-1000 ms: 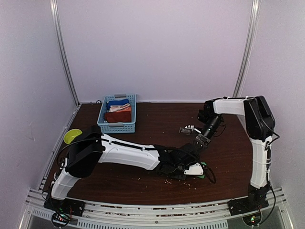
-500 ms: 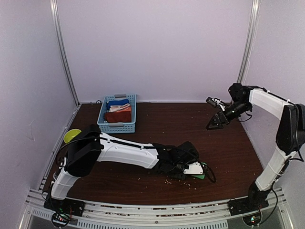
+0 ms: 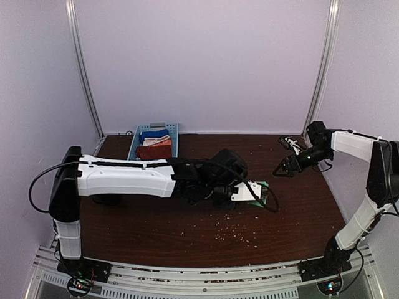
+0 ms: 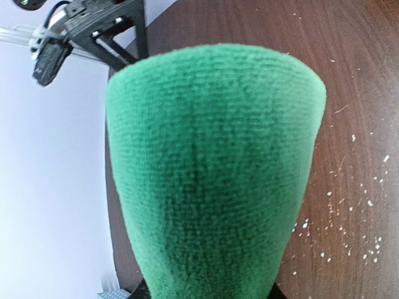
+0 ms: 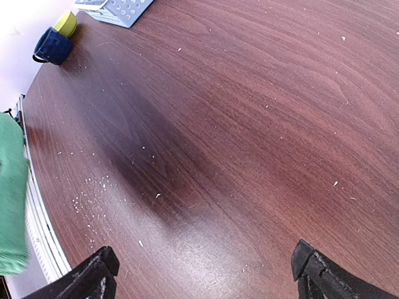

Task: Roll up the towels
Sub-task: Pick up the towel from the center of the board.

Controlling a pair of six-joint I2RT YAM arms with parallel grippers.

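The left claw [image 3: 255,194] grips the rolled green towel [image 4: 212,174] to the right of the basket [image 3: 153,167], which holds the rust towel [image 3: 154,152]. The right claw [image 5: 206,280] stands wide and empty, further right. The step in hand is probably transfer; next, set the roll down without unrolling it.

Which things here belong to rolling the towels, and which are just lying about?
Job: green towel; rust towel; blue towel; striped towel; blue basket.
Lying about: yellow cup, blue mug, crumbs.
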